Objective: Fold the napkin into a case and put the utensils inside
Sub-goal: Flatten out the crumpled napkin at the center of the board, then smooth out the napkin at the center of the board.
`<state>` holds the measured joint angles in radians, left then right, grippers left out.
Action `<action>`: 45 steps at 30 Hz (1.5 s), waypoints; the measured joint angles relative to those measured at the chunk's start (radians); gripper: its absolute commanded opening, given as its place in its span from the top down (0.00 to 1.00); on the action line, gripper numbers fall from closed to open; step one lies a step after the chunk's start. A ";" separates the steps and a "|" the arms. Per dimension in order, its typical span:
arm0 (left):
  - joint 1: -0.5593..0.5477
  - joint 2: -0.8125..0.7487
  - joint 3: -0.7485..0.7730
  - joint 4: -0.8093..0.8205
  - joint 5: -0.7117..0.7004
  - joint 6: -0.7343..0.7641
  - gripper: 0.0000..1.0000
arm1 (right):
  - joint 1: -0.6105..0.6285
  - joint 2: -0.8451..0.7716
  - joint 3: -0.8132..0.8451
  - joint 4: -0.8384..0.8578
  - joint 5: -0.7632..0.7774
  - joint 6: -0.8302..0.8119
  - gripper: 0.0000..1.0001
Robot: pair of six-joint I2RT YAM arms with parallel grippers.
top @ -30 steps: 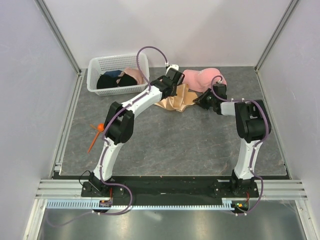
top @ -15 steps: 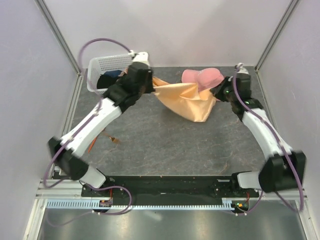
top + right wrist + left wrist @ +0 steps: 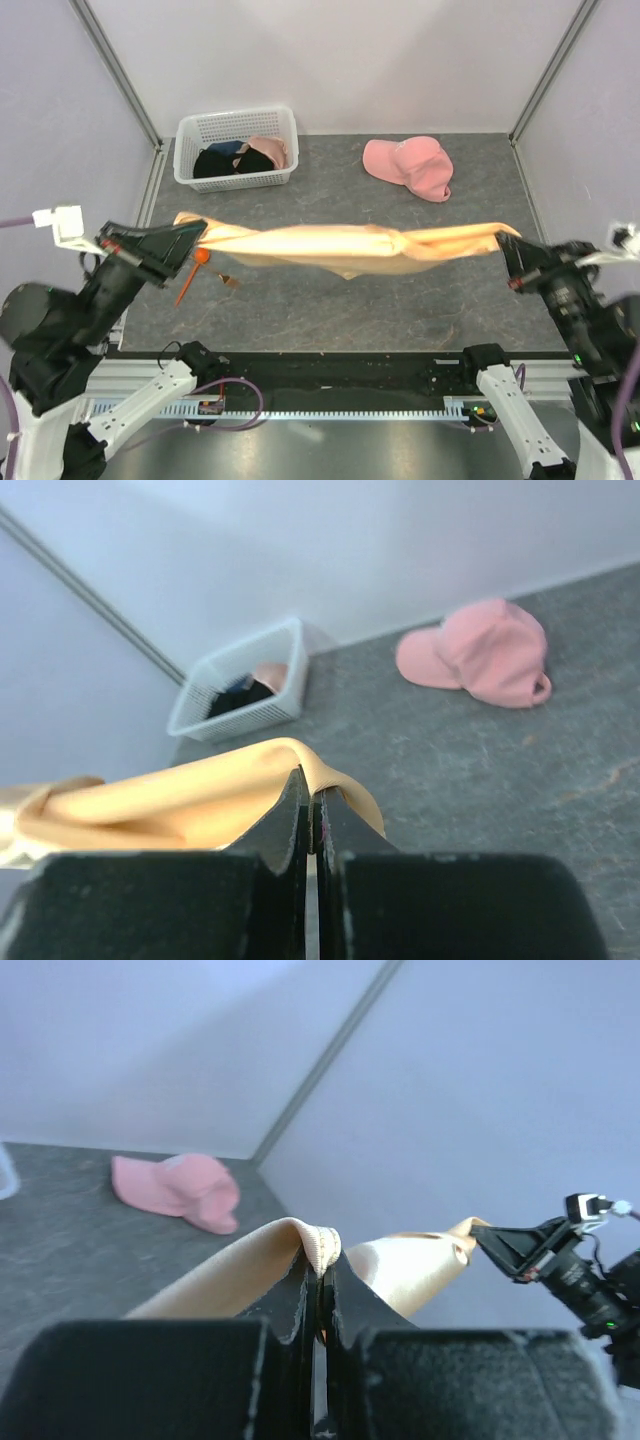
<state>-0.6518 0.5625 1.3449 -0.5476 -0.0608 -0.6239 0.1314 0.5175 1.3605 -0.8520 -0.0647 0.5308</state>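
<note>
Aloft, napkin (image 3: 340, 245) edges pinched — left claw (image 3: 196, 234), right claw (image 3: 506, 247)

You have a grey stone-look surface (image 3: 400, 300) with a white basket (image 3: 235, 178) at its far left and a pink cap (image 3: 410, 165) far right. Near the left edge lie an orange-bowled spoon (image 3: 190, 277) and a small wooden piece (image 3: 226, 279).

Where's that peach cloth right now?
In the top view the napkin hangs stretched across the middle, pinched between the left gripper and right gripper, nearer the arms than the pink cap.
</note>
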 measured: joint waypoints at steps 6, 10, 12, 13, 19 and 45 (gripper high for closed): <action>0.000 -0.105 -0.065 -0.003 0.041 -0.076 0.98 | 0.000 -0.097 0.027 -0.079 -0.024 0.071 1.00; 0.000 0.006 -0.114 -0.015 -0.025 -0.098 0.98 | 0.000 -0.058 -0.140 -0.061 0.023 0.087 1.00; 0.000 0.129 -0.116 -0.021 -0.079 -0.102 0.98 | 0.000 0.019 -0.232 -0.026 0.053 0.088 1.00; 0.000 0.215 -0.111 -0.019 -0.113 -0.101 0.96 | 0.000 0.082 -0.275 0.008 0.071 0.086 1.00; 0.113 0.811 -0.001 -0.049 -0.226 -0.076 0.29 | 0.000 0.653 -0.290 0.214 0.106 -0.005 0.36; 0.013 0.681 -0.539 0.008 -0.145 -0.107 0.22 | 0.224 0.641 -0.666 0.394 0.087 0.082 0.42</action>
<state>-0.6388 1.2438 0.8059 -0.5396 -0.2054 -0.7307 0.3553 1.1587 0.6941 -0.4576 0.0223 0.6132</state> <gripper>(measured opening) 0.724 0.606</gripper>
